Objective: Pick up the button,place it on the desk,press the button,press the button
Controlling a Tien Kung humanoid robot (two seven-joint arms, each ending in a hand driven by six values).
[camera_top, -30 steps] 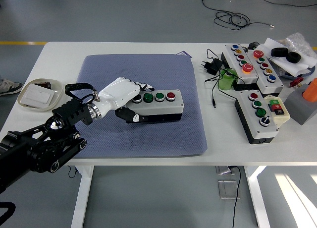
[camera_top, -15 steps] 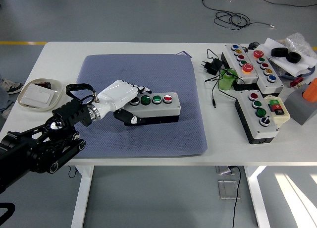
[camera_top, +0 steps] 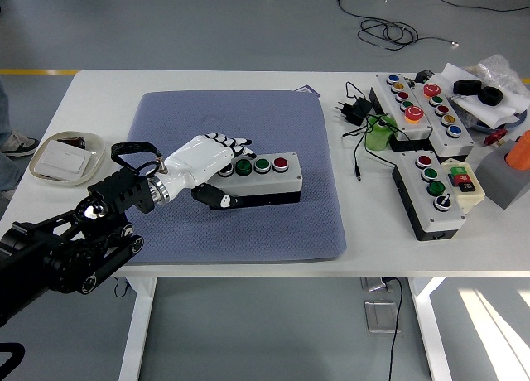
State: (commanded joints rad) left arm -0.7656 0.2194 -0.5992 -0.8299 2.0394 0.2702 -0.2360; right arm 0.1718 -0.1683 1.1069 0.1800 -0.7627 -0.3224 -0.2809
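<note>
One button box (camera_top: 258,180) is seen lying on the blue mat (camera_top: 240,224) near the middle of the white table (camera_top: 99,91), and it is still covered at its left end by the left hand (camera_top: 209,161). Compared with a second ago, the box is shifted a little to the left and slightly down the picture, and since half a second ago it is hardly moved at all, so it is judged to be set down and settled. The fingers (camera_top: 236,142) are now spread and lifted over the box's top left, where a moment before they were laid flatter across it, while the thumb (camera_top: 217,199) is kept against the front side. Two green buttons (camera_top: 253,165) and a red button (camera_top: 281,162) are left uncovered. The placing step is therefore taken as finished, and the first press is judged to be next. No right hand is seen.
</note>
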